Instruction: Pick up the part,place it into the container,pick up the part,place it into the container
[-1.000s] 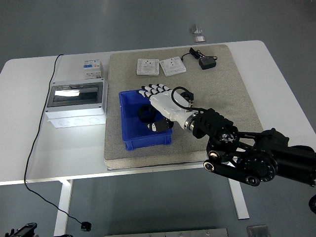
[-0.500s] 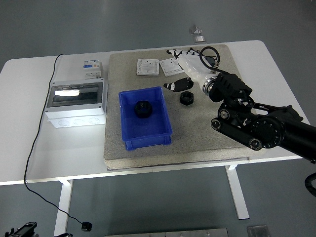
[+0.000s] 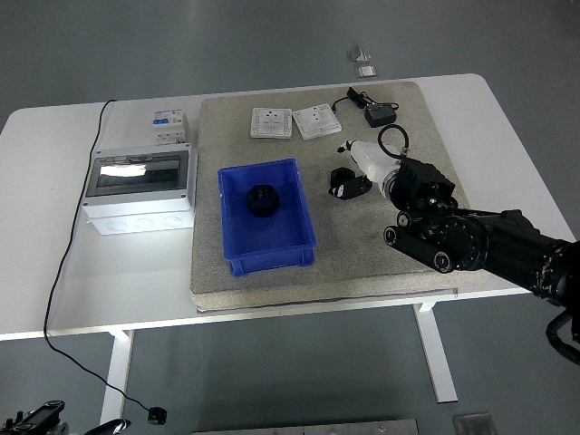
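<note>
A blue container [image 3: 237,237] sits on the grey mat, with one black ring-shaped part [image 3: 263,199] inside it. A second black part [image 3: 339,178] lies on the mat just right of the container. My right hand [image 3: 350,183], white with black fingertips, is lowered onto this part. Its fingers are mostly open beside the part, which still rests on the mat. The hand hides part of it. My left arm is mostly out of view.
A grey electrical box [image 3: 140,188] with a clear lid stands left of the mat, with a small breaker [image 3: 169,125] behind it. Two white socket plates [image 3: 272,121] [image 3: 317,120] and a black adapter [image 3: 379,115] lie at the mat's far edge.
My right hand left the container, where the first part now lies, swung right over the mat, then came down to the second part.
</note>
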Robot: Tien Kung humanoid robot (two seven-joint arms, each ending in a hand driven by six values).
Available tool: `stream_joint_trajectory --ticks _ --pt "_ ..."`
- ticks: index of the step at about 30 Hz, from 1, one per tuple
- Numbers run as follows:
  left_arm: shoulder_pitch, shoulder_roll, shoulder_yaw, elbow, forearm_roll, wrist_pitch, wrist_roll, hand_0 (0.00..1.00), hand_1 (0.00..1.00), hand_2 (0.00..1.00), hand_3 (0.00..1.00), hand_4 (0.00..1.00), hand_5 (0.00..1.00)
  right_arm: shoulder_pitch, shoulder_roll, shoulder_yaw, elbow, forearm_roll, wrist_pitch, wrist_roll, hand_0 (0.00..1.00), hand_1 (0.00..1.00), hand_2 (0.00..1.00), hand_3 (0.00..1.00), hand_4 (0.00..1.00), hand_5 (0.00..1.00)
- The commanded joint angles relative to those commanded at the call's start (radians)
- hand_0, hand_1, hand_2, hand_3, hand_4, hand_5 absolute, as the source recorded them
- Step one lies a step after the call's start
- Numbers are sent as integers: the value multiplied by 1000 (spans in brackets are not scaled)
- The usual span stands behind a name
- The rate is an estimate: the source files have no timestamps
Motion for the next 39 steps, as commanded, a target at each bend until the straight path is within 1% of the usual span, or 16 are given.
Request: stream_joint_trajectory --ticks 1,3,7,10,13,19,23,27,28,29,33,34,39 --pt "-1 0 1 0 1 0 -1 695 705 735 659 828 678 2 0 7 -22 -4 10 -4 958 906 902 847 858 376" --pt "-3 0 2 0 1 -1 -2 695 705 735 659 828 678 6 0 18 -41 -16 23 -8 958 906 902 847 858 376" --pt "-4 -1 3 1 2 -2 -4 693 705 735 662 828 676 10 0 38 -43 -42 41 -13 954 906 900 849 858 377" --pt "-4 -1 2 1 3 -2 -4 693 706 735 664 827 674 12 0 44 -24 -64 53 -15 952 905 900 849 861 378" --pt "-2 -1 3 1 2 -1 -5 693 706 735 664 827 674 10 0 39 11 -83 64 -17 952 905 900 849 861 378" --pt "-1 -1 3 2 1 -1 -6 693 705 735 664 827 671 4 0 36 67 -129 105 -25 953 907 899 851 858 385" --pt "0 -1 5 2 1 -1 -7 692 705 734 662 828 667 4 0 30 82 -143 124 -33 950 906 890 839 850 388" --pt "0 -1 8 3 -1 -1 -11 692 705 734 662 828 667 1 0 33 88 -158 153 -48 950 906 890 839 850 388" --pt "0 -1 7 3 0 -1 -11 692 705 734 658 829 664 -1 0 34 88 -163 160 -53 951 874 842 798 840 370" --pt "0 -1 6 3 2 -1 -10 692 705 734 658 829 664 -2 0 35 90 -171 165 -60 951 874 842 798 840 370" --pt "-1 -1 -2 4 12 -1 -9 692 705 734 658 829 664 -7 0 31 97 -191 174 -84 951 874 842 798 840 370" --pt "0 -2 -4 4 14 0 -10 692 705 735 656 829 664 -8 0 26 100 -193 173 -89 935 806 795 712 827 347" --pt "0 -2 -13 4 26 1 -9 692 705 735 656 829 664 -12 0 2 118 -192 154 -103 935 806 795 712 827 347"
